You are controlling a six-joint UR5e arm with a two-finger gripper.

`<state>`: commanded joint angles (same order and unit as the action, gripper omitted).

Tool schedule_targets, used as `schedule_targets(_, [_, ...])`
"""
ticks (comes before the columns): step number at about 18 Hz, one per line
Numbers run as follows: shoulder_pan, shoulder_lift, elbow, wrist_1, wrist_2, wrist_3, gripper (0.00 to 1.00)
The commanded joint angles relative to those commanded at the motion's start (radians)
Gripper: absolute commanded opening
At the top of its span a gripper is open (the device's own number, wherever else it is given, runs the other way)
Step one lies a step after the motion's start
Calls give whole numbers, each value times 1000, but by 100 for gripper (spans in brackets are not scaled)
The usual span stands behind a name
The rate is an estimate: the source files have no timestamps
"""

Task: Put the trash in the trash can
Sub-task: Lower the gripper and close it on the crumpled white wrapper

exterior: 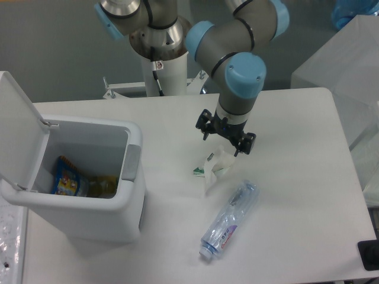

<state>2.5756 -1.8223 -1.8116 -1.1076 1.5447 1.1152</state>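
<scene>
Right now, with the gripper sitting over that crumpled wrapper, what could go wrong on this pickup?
The open gripper hangs above the paper wrapper, nearer its upper edge than its middle, so the fingers may pinch only a flap and it could slip free. The crushed bottle lies close beside the wrapper, so a wide descent might knock it into a roll. The trash can already holds a snack packet, though there looks to be room.
</scene>
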Motion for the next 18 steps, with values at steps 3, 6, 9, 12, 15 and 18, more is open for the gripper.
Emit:
schedule_targets(3, [-2,-2,-18,3,2,-2,99])
schedule_targets(6, [-9,-6,-43,6,2,-26,98])
schedule_targets(9, [-12,-20,-46,5,9,-49,51])
schedule_targets(12, [-28,-26,-46,8,67,-80,0])
schedule_targets(15, [-32,-23,-22,6,77,-68,0])
schedule_targets(18, [-32,-20,-12,3,78,-71,0])
